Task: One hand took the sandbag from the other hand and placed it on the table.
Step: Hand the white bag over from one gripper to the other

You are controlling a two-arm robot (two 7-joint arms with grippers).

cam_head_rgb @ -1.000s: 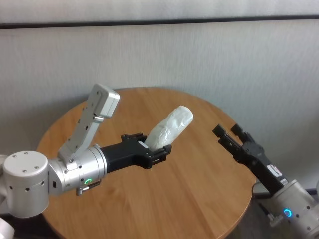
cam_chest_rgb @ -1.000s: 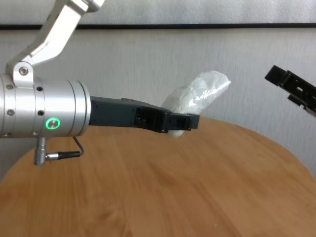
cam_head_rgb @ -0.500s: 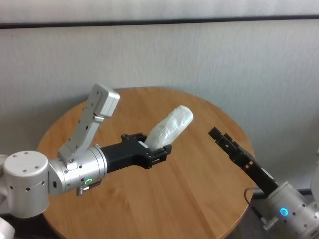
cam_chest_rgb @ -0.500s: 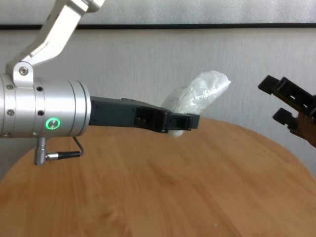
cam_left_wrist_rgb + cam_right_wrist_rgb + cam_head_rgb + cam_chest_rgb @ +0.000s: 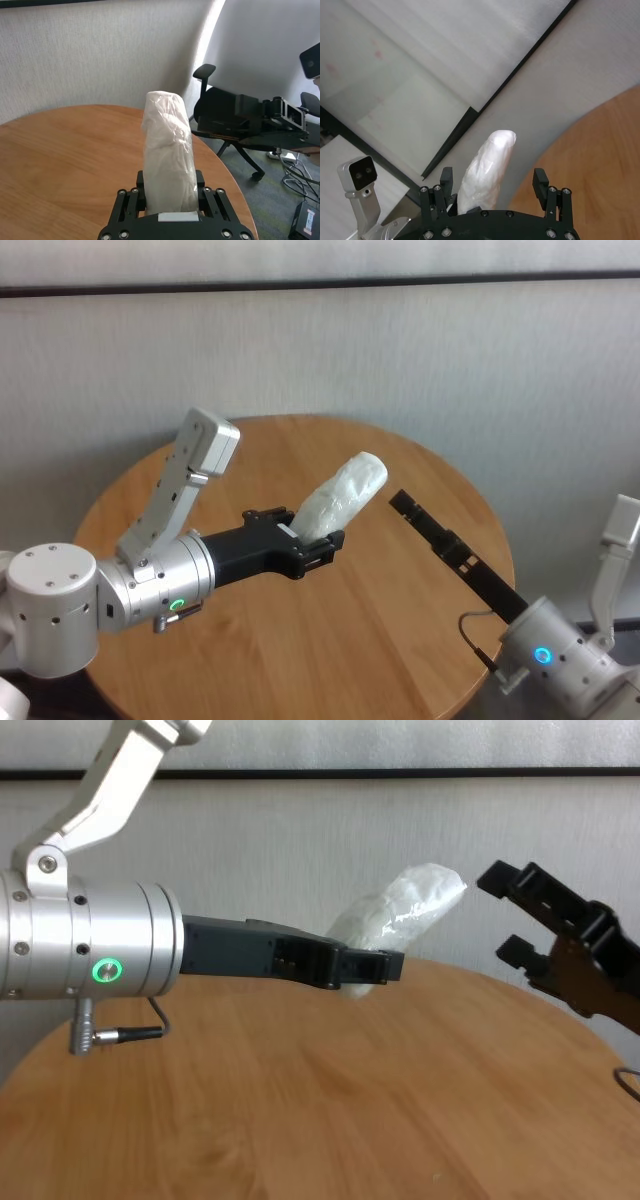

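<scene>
Left gripper, black on a silver wrist with a green ring, is held above the near-left part of the round table, its fingers clamped on the lower end of the sandbag. The white pouch is lifted clear of the tabletop, slanting up and away toward the far right edge. The left wrist view shows what the head view hides: both fingers pressing the pouch's sides, its free end standing above them. Right gripper reaches in over the near-right edge, its fingers spread apart and close to the sandbag's free tip without touching it; the chest view shows the gap. In the right wrist view the sandbag lies beyond and between the open fingers. Farthest off, that view also shows the left arm's wrist camera.
</scene>
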